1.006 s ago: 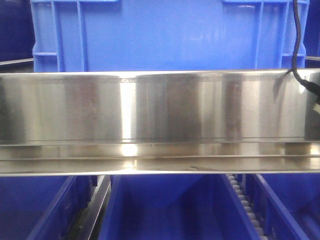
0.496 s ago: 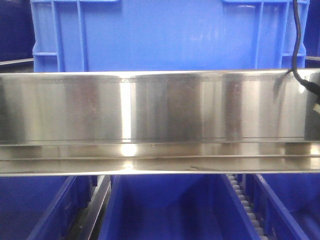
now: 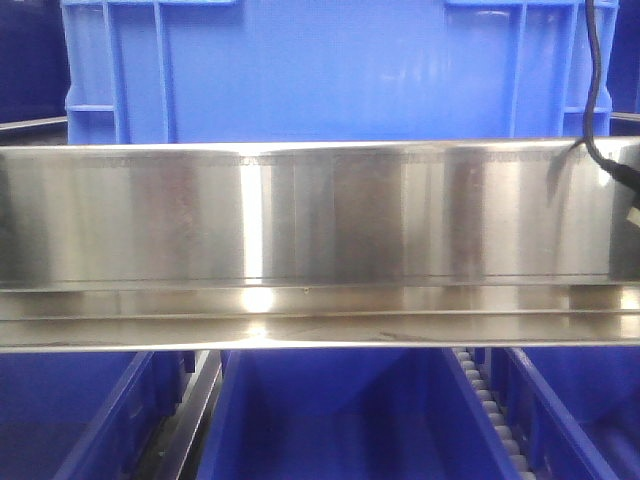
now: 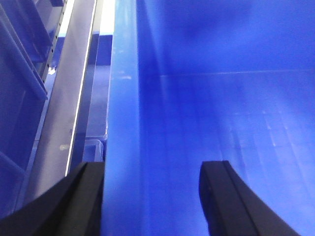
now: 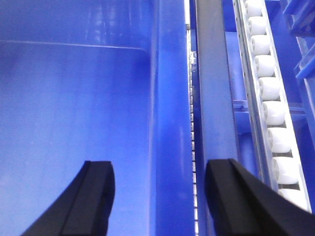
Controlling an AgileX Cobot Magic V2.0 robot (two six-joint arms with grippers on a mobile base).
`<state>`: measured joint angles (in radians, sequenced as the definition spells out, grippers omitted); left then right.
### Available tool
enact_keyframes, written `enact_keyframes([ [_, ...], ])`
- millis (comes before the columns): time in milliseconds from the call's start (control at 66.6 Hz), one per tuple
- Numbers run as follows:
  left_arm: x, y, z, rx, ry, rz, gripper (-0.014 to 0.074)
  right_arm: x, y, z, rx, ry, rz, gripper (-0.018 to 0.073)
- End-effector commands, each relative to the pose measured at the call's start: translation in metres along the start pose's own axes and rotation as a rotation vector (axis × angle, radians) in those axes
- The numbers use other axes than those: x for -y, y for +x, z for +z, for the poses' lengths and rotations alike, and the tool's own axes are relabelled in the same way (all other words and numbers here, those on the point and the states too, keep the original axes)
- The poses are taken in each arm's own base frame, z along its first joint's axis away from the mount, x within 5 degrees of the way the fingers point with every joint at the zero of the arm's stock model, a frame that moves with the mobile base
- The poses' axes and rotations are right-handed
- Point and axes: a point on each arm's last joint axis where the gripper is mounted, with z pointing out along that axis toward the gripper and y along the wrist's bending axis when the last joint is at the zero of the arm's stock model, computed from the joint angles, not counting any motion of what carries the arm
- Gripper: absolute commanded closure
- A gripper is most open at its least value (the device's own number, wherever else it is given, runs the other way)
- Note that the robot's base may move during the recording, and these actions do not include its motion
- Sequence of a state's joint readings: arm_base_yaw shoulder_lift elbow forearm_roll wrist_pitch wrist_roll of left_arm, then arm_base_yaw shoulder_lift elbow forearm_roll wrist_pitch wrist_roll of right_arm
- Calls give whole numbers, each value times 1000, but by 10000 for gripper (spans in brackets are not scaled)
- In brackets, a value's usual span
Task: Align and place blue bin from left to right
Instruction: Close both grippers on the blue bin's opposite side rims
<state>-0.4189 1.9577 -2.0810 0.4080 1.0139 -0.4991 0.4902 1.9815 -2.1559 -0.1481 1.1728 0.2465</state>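
1. Blue plastic: the blue bin [image 3: 340, 70] sits centred behind the steel rail [image 3: 320, 215].
2. The left gripper [image 4: 152, 167] and right gripper [image 5: 160, 164] straddle its side walls, jaws spread.
3. Both should close evenly, keeping it level.

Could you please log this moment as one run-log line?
left pincer open astride blue bin wall | right pincer open astride opposite wall
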Motion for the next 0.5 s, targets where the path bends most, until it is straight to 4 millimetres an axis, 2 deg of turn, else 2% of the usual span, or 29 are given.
enact_keyframes([
  [0,-2,-3,-5,6,2,-17,289,0,-1,-3,4,-4,6,253],
  [225,-3,-10,-13,35,9,-29,289,0,-1,-3,4,-4,6,253],
  [481,-3,-9,-12,26,5,-28,289,0,-1,-3,4,-4,6,253],
])
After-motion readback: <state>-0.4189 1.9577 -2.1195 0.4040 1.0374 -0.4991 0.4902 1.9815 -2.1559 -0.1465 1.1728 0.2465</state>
